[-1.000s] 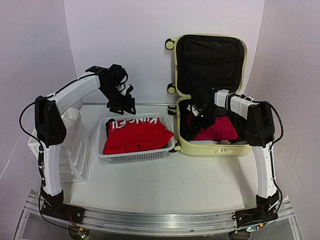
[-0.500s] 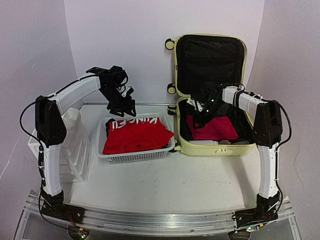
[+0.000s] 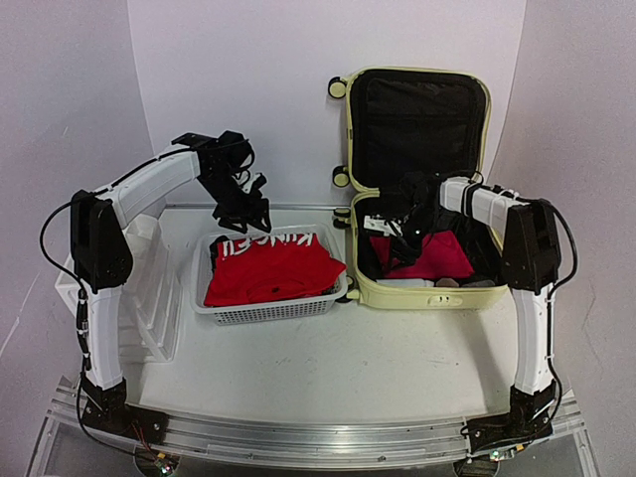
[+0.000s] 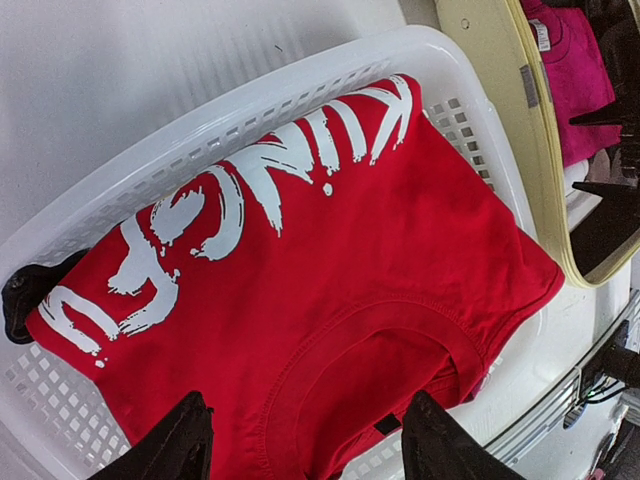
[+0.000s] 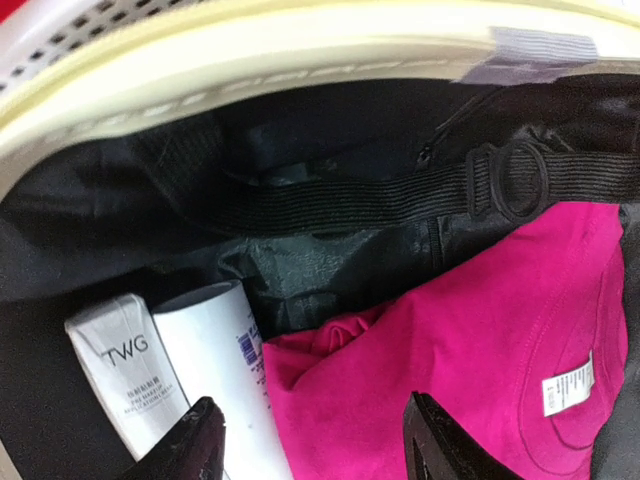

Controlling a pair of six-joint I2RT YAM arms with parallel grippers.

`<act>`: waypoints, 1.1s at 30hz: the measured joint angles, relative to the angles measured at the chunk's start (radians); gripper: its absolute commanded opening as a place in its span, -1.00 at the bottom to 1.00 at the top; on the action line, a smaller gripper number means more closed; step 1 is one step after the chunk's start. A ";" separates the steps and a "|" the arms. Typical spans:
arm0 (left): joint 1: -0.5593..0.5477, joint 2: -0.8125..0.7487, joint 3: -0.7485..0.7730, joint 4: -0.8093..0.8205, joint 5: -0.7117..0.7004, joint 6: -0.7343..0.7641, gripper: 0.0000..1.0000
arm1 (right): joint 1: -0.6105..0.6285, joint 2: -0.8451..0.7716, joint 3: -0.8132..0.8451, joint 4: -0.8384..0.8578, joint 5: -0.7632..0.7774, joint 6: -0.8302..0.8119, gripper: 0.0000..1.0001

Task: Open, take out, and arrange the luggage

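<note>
both spread, empty: left end effector (image 4: 308, 405) over basket (image 4: 200, 130) (right end effector (image 5: 312, 402) in luggage (image 5: 300, 50))

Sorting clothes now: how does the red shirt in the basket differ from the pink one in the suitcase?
The red shirt carries big white lettering; the pink garment shows only a small white label. The red shirt lies in the white basket; the pink garment sits inside the luggage. Both are soft knit tops.
</note>
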 measured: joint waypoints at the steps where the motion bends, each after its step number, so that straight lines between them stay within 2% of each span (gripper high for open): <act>1: 0.000 0.000 0.000 -0.003 0.000 0.000 0.31 | -0.001 0.003 0.000 -0.003 0.000 -0.018 0.27; 6: 0.000 0.000 0.000 -0.004 0.000 0.000 0.32 | 0.000 0.023 0.000 -0.012 0.003 -0.075 0.33; 17: 0.000 0.000 0.000 -0.004 0.001 -0.005 0.31 | 0.000 0.082 0.030 -0.027 0.053 -0.117 0.23; 24: 0.000 0.000 0.000 -0.004 0.000 -0.012 0.32 | 0.000 0.129 0.060 -0.006 0.082 -0.112 0.13; 33: 0.000 0.000 0.000 -0.004 0.000 -0.023 0.32 | 0.000 0.138 0.060 -0.003 0.087 -0.089 -0.13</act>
